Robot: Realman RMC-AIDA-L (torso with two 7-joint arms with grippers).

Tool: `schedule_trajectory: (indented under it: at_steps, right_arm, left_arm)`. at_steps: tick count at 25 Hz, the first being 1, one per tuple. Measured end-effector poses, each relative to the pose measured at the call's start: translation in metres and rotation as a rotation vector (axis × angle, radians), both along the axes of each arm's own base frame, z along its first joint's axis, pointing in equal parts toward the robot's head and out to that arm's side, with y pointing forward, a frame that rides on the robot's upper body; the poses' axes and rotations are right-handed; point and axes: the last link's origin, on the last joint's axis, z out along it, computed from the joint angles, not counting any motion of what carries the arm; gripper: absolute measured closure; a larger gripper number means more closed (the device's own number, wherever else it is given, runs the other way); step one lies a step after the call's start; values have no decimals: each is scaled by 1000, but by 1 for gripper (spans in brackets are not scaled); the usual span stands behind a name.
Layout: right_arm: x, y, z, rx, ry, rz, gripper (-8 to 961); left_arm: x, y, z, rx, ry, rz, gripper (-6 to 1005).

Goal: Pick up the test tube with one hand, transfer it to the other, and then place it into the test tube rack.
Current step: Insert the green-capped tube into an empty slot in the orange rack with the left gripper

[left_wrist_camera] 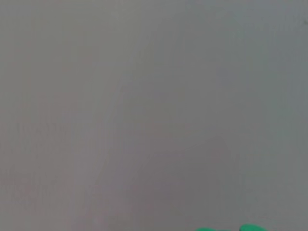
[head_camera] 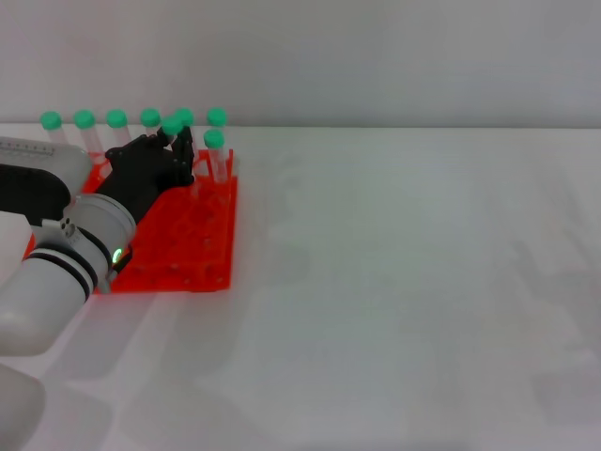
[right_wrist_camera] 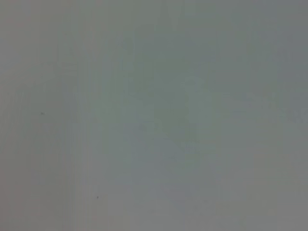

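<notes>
Item: test tube, green-capped, which we find at the left gripper fingertips, 12 o'clock of the black hand, above the test tube rack; grip undeterminable. White table, pale wall.

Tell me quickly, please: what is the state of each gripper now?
Left gripper: over the test tube rack, closed on the test tube just under its green cap.
Right gripper: not visible in any view.
</notes>
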Motion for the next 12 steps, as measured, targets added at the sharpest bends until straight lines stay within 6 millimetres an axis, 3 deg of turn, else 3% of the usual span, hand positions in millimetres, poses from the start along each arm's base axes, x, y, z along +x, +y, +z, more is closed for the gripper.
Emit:
schedule_trajectory:
  at_steps: [5,12]
  right_arm:
    - [0,-1,0,1,1,-1,199]
    - [0,-1,1,3,1,2,199]
  left_arm:
    - [-5,-3,0,0,2,11,783]
    - [-11,-10,-2,-8,10,13,548]
